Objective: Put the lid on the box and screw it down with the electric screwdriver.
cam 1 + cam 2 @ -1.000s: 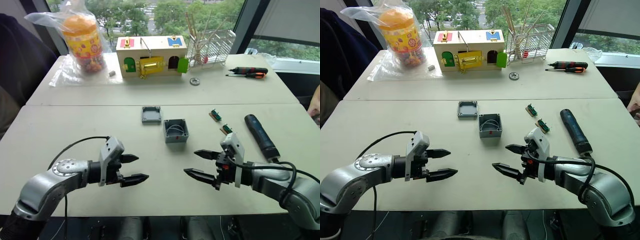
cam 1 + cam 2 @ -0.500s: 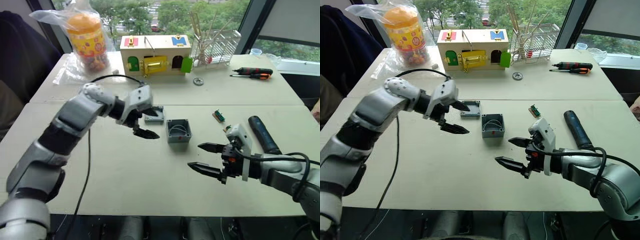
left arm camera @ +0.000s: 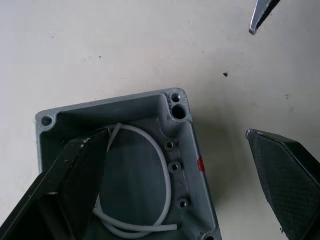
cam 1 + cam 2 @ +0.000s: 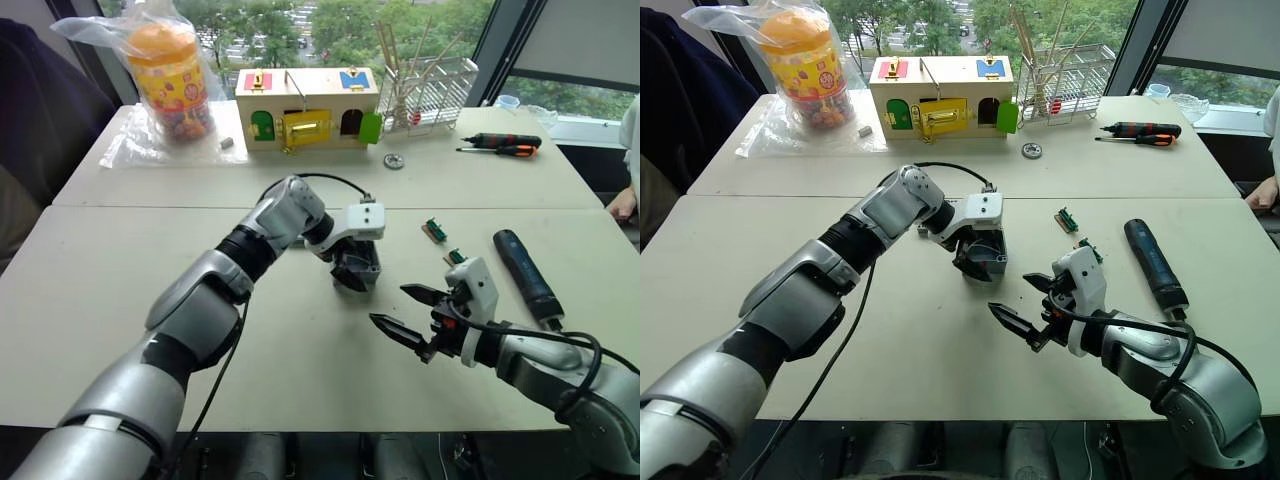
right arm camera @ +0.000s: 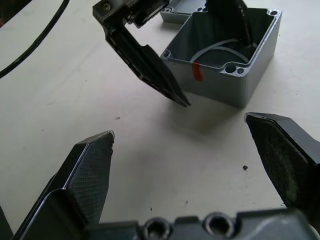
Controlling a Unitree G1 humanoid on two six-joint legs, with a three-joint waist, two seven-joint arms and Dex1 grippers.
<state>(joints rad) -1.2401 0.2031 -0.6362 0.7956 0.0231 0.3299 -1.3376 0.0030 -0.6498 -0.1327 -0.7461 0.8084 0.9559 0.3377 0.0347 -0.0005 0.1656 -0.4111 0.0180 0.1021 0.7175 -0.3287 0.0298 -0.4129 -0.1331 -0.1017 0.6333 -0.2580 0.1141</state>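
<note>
Since half a second ago the left gripper (image 4: 352, 272) has swung onto the box (image 5: 227, 67), open fingers straddling one wall, while the right gripper (image 4: 408, 311) waits open nearby.

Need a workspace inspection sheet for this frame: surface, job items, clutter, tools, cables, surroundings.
Surface: two pale tables butted together, seam running across.
Job's things: box open, white wire coiled inside, red mark on its side; lid partly visible behind it, not yet fitted; electric screwdriver lying untouched on the robot's right.
Clutter: two small green parts; wooden box with coloured doors; bagged snack jar; wire rack; hand screwdrivers; metal washer.
Grippers: left tool open, one finger inside the box, the other outside; right tool open, hovering near the box.
Cables: black cable looping over the left arm.
Surroundings: windows with trees; a person's hand at the right edge.
</note>
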